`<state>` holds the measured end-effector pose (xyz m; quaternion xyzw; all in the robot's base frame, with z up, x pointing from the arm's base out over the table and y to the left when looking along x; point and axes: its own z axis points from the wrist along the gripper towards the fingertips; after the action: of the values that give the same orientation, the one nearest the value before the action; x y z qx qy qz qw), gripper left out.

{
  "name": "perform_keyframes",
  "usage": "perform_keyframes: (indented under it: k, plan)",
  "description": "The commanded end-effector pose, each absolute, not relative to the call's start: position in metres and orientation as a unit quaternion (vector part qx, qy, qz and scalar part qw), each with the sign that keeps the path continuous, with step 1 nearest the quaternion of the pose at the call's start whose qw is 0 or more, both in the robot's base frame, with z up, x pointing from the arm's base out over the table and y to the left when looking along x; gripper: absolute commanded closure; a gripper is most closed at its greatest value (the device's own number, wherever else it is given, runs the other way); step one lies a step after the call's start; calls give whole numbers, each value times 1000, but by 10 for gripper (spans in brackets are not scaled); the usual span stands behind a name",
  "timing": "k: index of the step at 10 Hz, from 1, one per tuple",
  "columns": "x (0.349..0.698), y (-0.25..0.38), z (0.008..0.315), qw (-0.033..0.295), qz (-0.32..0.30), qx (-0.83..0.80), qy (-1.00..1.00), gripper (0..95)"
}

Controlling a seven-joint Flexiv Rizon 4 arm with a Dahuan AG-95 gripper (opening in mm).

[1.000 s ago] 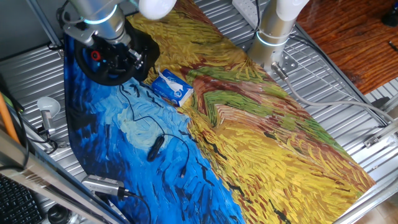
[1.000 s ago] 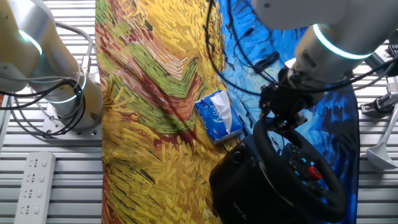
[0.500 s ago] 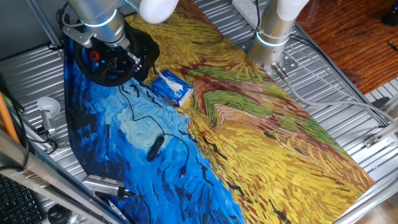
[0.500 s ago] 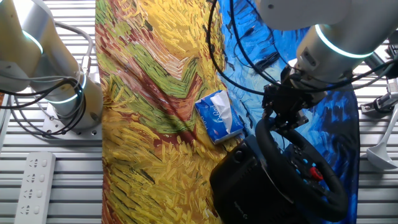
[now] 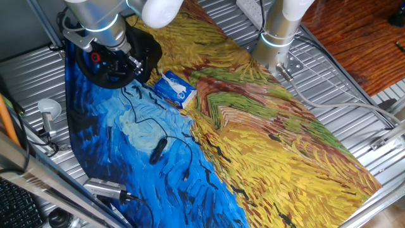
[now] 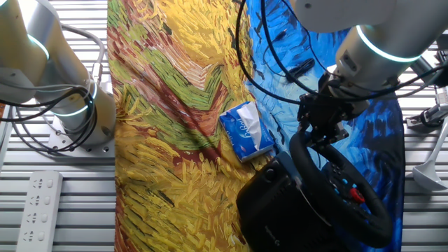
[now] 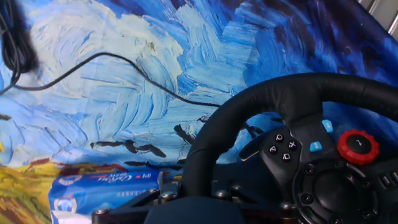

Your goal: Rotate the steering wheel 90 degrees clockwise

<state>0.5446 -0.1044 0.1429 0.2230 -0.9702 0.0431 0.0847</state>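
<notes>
One steering wheel [image 6: 341, 190] – black, thick round rim, dark hub with one red knob [image 7: 357, 144] – stood at the blue end of the painted cloth [image 5: 266, 133]. One blue-white tissue pack [image 6: 246, 130] lay just beside it. One gripper [image 6: 323, 133] sat at the rim; jaw state couldn't be told. Versus earlier – gripper shifted slightly.

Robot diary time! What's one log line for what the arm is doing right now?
phase: at wheel | gripper: on rim of steering wheel, jaw state unclear | tissue pack: beside wheel, apart | turn: progress not judged
</notes>
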Motion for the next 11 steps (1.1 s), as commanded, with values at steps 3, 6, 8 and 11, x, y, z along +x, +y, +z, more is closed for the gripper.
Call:
perform_keyframes:
  k: [3, 6, 8, 11]
  plan:
    - [544, -106, 143, 83, 44, 224, -970, 950]
    - [544, -106, 143, 82, 43, 224, -970, 760]
    - [544, -105, 144, 79, 38, 227, -970, 570]
    - [544, -105, 144, 79, 42, 234, -968, 380]
